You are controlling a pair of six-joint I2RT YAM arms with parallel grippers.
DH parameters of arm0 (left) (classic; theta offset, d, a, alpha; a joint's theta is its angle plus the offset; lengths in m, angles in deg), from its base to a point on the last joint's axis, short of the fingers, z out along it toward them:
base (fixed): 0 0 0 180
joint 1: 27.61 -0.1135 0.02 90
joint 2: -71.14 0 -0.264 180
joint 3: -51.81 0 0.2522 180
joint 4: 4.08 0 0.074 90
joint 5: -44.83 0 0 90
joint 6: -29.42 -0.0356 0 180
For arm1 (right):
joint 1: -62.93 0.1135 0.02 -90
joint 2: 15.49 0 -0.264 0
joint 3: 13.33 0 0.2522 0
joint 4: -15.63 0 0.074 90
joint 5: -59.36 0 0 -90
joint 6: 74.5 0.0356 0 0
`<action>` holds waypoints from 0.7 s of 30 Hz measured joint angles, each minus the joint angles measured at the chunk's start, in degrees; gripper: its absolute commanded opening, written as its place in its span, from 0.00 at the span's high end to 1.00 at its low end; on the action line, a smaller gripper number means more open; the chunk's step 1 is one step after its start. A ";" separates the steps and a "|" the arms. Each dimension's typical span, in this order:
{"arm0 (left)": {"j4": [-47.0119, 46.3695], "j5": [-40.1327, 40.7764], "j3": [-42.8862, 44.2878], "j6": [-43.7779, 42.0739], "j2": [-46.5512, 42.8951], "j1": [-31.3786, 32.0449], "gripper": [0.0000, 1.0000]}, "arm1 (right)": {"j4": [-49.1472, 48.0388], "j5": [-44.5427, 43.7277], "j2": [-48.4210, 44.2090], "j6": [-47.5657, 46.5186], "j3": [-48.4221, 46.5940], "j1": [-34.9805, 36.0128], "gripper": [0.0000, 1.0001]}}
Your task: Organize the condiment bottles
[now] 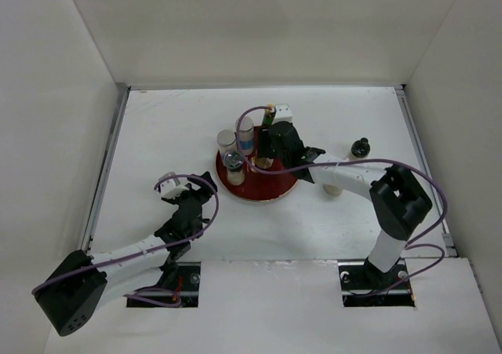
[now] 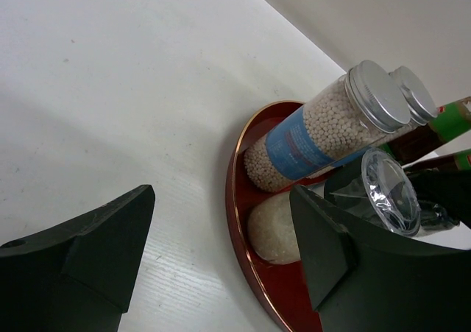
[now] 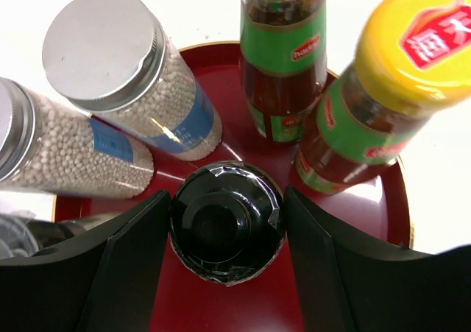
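The round red tray holds several condiment bottles. Two grey-lidded cylinders of white beads and two red-green sauce bottles with yellow caps stand at its back. My right gripper is over the tray, shut on a black-capped shaker that stands on the red surface. Just left of the tray, my left gripper is open over bare table with nothing between its fingers. A clear-capped shaker stands inside the tray rim, partly hidden by that gripper's right finger.
Another black-capped shaker stands on the table right of the tray. A pale bottle shows partly under the right arm. White walls close the table at the left, back and right.
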 measured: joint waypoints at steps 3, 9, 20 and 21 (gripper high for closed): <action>0.02 0.00 0.00 0.00 0.20 0.11 0.26 | -0.66 0.07 1.20 0.00 -0.61 0.17 0.31; 0.00 -0.11 0.00 0.00 0.31 0.11 0.26 | -1.86 0.70 1.44 0.42 -0.66 0.79 0.17; 0.07 -1.11 0.00 -0.07 -0.26 0.42 0.26 | -1.29 -3.63 -27.96 -0.24 13.53 0.87 0.16; 0.04 -1.16 0.00 -0.11 -0.59 0.46 0.26 | -0.68 -5.16 -32.24 -0.17 15.67 0.13 0.15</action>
